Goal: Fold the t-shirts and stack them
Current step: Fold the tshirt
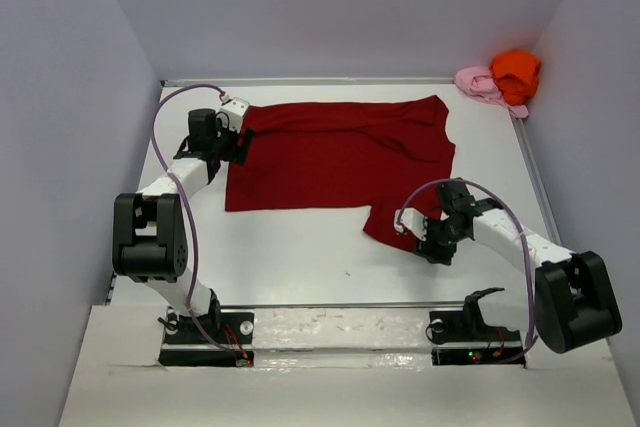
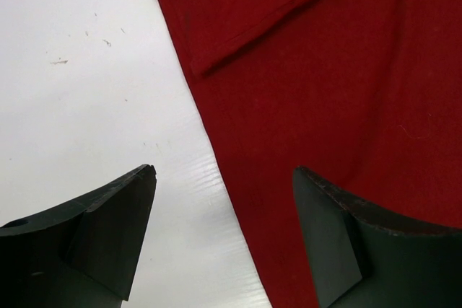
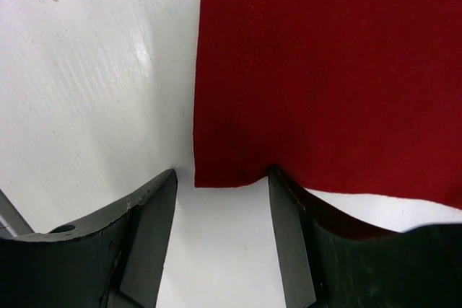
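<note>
A large dark red t-shirt lies on the white table, its far side folded over, with one sleeve sticking out toward the front. My left gripper is open at the shirt's upper left side. In the left wrist view this gripper straddles the cloth's edge, one finger over bare table and one over cloth. My right gripper is open at the sleeve's corner. In the right wrist view, this gripper has its right fingertip touching the hem. Crumpled orange and pale pink t-shirts sit at the back right corner.
Pale walls enclose the table on the left, back and right. A metal rail runs along the right edge. Both arm bases stand at the near edge, with purple cables looping over the arms.
</note>
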You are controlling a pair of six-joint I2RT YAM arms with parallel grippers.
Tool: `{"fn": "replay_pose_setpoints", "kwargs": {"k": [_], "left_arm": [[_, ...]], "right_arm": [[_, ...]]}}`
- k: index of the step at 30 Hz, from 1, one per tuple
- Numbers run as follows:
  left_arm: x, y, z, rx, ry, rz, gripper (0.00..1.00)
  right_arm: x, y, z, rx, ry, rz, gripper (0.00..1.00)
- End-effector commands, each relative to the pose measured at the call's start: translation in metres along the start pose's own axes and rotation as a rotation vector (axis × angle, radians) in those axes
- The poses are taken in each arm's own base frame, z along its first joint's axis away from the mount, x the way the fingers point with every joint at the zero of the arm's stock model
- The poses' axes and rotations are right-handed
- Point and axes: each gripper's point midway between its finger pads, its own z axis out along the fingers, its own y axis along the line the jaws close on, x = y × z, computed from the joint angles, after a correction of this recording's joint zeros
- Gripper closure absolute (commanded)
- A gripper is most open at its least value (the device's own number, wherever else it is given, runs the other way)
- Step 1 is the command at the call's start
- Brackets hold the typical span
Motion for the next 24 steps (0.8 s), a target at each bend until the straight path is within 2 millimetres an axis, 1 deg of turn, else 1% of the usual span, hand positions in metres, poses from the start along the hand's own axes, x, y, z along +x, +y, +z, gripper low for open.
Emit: {"fn": "replay_pose_setpoints", "kwargs": {"k": [1, 4, 5, 6, 7, 8, 9, 10, 11, 12, 15, 19, 21, 22, 23, 24], "left_arm": [[-0.026, 0.009, -0.005, -0.017, -0.064, 0.000, 0.12], [-0.025, 0.009, -0.004, -0.013, -0.060, 0.000, 0.12], [-0.025, 0.008, -0.004, -0.011, -0.060, -0.001, 0.12], [-0.026, 0.008, -0.005, -0.011, -0.061, 0.000, 0.12], [-0.026, 0.008, -0.005, -0.011, -0.061, 0.000, 0.12], [-0.026, 0.008, -0.005, -0.009, -0.062, 0.000, 0.12], [-0.025, 0.007, -0.006, -0.007, -0.061, 0.000, 0.12], [-0.025, 0.007, -0.006, -0.005, -0.062, 0.000, 0.12], [-0.026, 0.006, -0.007, -0.003, -0.064, 0.000, 0.12], [-0.024, 0.006, -0.007, -0.002, -0.061, 0.000, 0.12], [-0.023, 0.005, -0.006, 0.001, -0.057, -0.001, 0.12], [-0.018, 0.005, -0.005, 0.001, -0.045, 0.009, 0.12], [-0.018, 0.006, -0.008, -0.005, -0.042, 0.018, 0.12], [-0.015, 0.006, -0.010, -0.006, -0.031, 0.023, 0.12], [-0.012, 0.006, -0.012, -0.010, -0.020, 0.043, 0.12], [-0.013, 0.008, -0.016, -0.015, -0.016, 0.056, 0.12]], "right_arm": [[-0.016, -0.009, 0.001, 0.010, -0.056, -0.009, 0.41], [-0.020, -0.013, 0.002, 0.012, -0.068, -0.008, 0.43], [-0.021, -0.012, 0.003, 0.000, -0.070, -0.004, 0.46], [-0.021, -0.013, 0.004, -0.002, -0.071, -0.003, 0.51], [-0.023, -0.014, 0.003, -0.001, -0.073, -0.002, 0.52], [-0.023, -0.015, 0.003, -0.001, -0.071, -0.002, 0.55], [-0.023, -0.016, 0.003, -0.001, -0.069, -0.006, 0.62], [-0.023, -0.016, 0.004, -0.003, -0.068, -0.005, 0.66], [-0.023, -0.017, 0.004, 0.000, -0.066, -0.007, 0.73], [-0.022, -0.016, 0.004, -0.004, -0.066, -0.006, 0.84], [-0.021, -0.015, 0.005, -0.007, -0.060, -0.004, 1.00], [-0.020, -0.015, 0.002, 0.005, -0.053, -0.002, 1.00], [-0.022, -0.018, -0.004, 0.032, -0.059, -0.007, 1.00], [-0.024, -0.020, -0.008, 0.046, -0.064, -0.009, 1.00], [-0.026, -0.023, -0.011, 0.060, -0.071, -0.013, 1.00], [-0.031, -0.026, -0.017, 0.085, -0.085, -0.016, 1.00]]}}
